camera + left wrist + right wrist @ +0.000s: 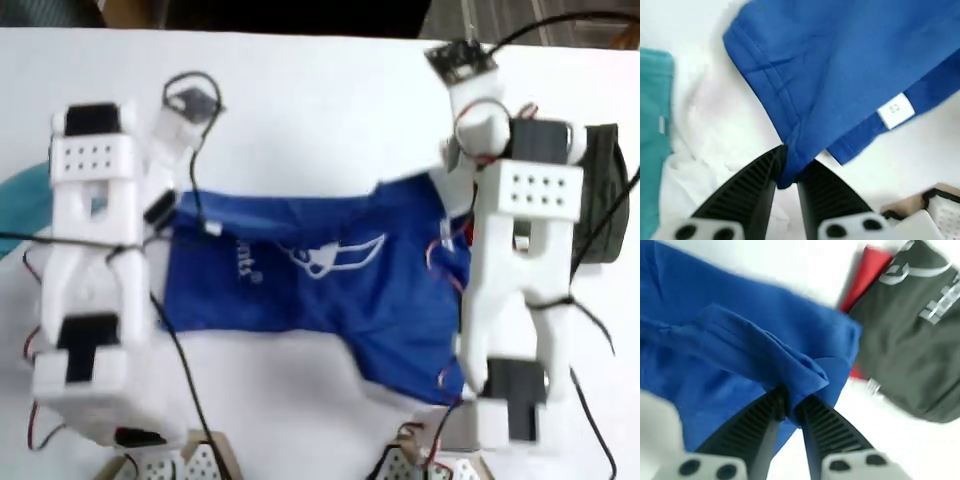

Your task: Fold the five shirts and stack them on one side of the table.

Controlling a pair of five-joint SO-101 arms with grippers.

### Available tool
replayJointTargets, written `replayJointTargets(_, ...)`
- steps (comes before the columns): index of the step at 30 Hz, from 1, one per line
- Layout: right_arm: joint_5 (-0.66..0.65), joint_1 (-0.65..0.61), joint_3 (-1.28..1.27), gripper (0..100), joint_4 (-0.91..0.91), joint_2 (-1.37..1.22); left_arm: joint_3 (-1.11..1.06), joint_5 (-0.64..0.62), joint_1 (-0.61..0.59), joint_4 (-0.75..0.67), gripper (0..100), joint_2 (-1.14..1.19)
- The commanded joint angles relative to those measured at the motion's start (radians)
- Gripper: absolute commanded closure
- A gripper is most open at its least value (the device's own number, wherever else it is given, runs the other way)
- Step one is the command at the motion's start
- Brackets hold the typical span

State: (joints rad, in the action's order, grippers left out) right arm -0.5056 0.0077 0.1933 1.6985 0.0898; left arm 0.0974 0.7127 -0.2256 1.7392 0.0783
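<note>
Lower centre, the left gripper is clamped on a hem corner of the blue shirt; the right gripper pinches a bunched fold. Farther off, the shirt lies spread mid-frame on the white table. Limp and light, it should sag; stitched hems likely grip best.

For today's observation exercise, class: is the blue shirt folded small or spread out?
Spread out: the blue shirt stretches between both arms, print showing, left pincer and right pincer each shut on an edge.
</note>
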Motion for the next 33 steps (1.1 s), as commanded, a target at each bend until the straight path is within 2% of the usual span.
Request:
replayJointTargets(1,-0.038,-0.007,-0.230,97.8,-0.019,0.214,-0.208,0.020,-0.006,-0.069,97,-0.161)
replayJointTargets(8,-0.135,0.027,-0.767,97.8,-0.134,0.598,-0.524,0.026,-0.011,-0.193,97,-0.270)
replayJointTargets(14,-0.190,0.036,-1.122,97.8,-0.243,0.817,-0.717,0.026,-0.008,-0.330,97,-0.290)
replayJointTargets(20,-0.322,0.147,-1.237,97.8,-0.297,0.874,-0.842,0.025,-0.006,-0.466,97,-0.288)
replayJointTargets(25,-0.445,0.176,-1.324,97.8,-0.318,0.874,-0.880,0.025,-0.006,-0.483,97,-0.288)
replayJointTargets(28,-0.463,0.173,-1.330,97.8,-0.317,0.880,-0.877,0.026,-0.008,-0.474,97,-0.295)
replayJointTargets(30,-0.463,0.173,-1.329,96.5,-0.315,0.881,-0.866,0.026,-0.006,-0.442,94,-0.295)
replayJointTargets(33,-0.468,0.174,-1.326,86.3,-0.317,0.881,-0.814,0.064,-0.012,-0.370,83,-0.296)
